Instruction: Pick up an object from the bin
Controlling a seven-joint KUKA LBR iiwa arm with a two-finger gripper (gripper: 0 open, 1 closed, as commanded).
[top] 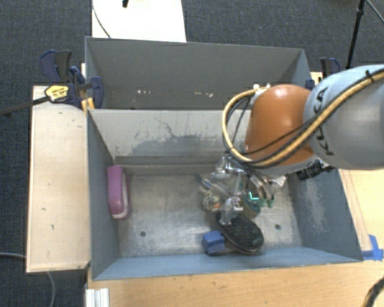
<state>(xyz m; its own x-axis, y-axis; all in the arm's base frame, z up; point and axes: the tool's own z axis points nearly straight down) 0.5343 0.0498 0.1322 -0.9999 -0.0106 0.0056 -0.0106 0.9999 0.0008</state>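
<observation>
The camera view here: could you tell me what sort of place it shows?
Probably a robotics lab's picking cell: a grey metal bin, a grey robot arm reaching in, and dark carpet floor.

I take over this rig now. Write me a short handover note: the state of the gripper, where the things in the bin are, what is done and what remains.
Gripper: low inside the bin, right of centre, just over the black oval object that lies by the front wall. Grip state cannot be read.
Other things: a small blue block close beside the black object on its left; a pink oblong object along the left wall, well apart.
Done: the arm is down at the black object.
Left: nothing looks lifted yet, so the grasp and the lift out remain.
</observation>
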